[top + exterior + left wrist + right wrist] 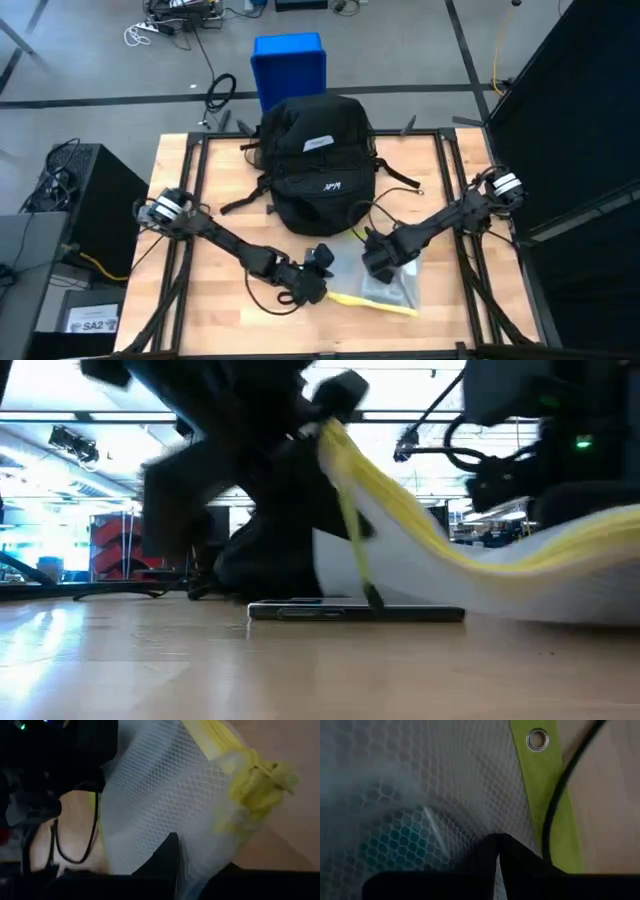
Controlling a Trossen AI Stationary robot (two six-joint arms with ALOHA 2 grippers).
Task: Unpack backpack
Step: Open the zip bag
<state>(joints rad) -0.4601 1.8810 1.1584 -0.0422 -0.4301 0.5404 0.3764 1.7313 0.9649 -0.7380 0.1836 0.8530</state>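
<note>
The black backpack [318, 165] lies on its back at the table's far middle, straps spread out. In front of it is a white mesh pouch [388, 282] with a yellow edge [372, 300]. My left gripper [322, 262] is shut on the pouch's left end, which it holds raised [335, 420]. My right gripper [378, 256] is shut on the pouch's far part, just before the backpack. The rest of the pouch sags down to the table at the right [560, 575]. My left gripper holds the pouch at its left end, by the yellow edge [235, 795] and the mesh beside it [165, 820]. That end is lifted off the table and the pouch slopes down from it. Its own finger [167, 860] hides the place of contact. My right gripper pinches the white mesh [485, 827] between its two fingertips [515, 852], a little in from a lime-green border with a metal eyelet [537, 740]. Whether it has one layer or several, I cannot tell.
A flat dark slab with a pale rim [355, 612] lies on the wooden table [190, 300] under the raised pouch end. A blue plastic box [289, 66] stands on the floor beyond the far edge. A thin black cable [560, 795] runs beside the pouch.
</note>
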